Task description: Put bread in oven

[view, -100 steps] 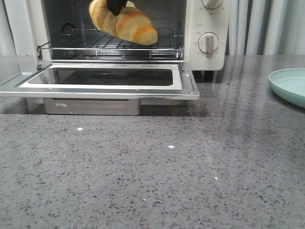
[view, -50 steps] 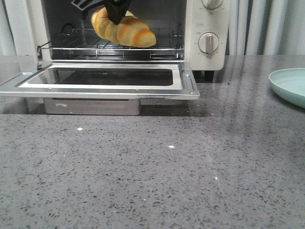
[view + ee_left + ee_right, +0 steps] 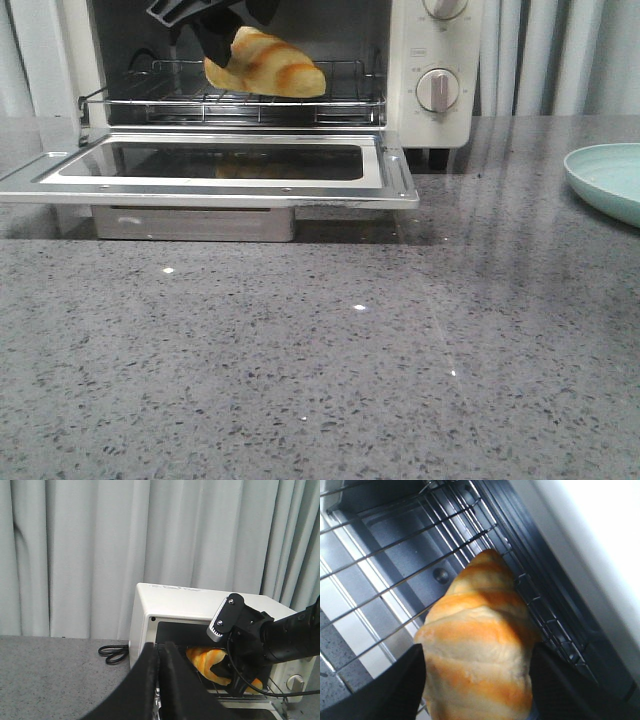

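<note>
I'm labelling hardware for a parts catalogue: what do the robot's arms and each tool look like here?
The right arm is matte black, with a black cable looping beneath it and a silver-grey bracket with two screws. The right tool has broad black fingers. The left tool shows two smooth black tapered fingers. No markings are visible.

The right gripper (image 3: 222, 45) reaches forward from above into the oven, its black fingers (image 3: 405, 690) clamped on either side of the bread (image 3: 268, 66). The left gripper (image 3: 159, 680) hangs clear, its two fingers pressed together with nothing between them
</note>
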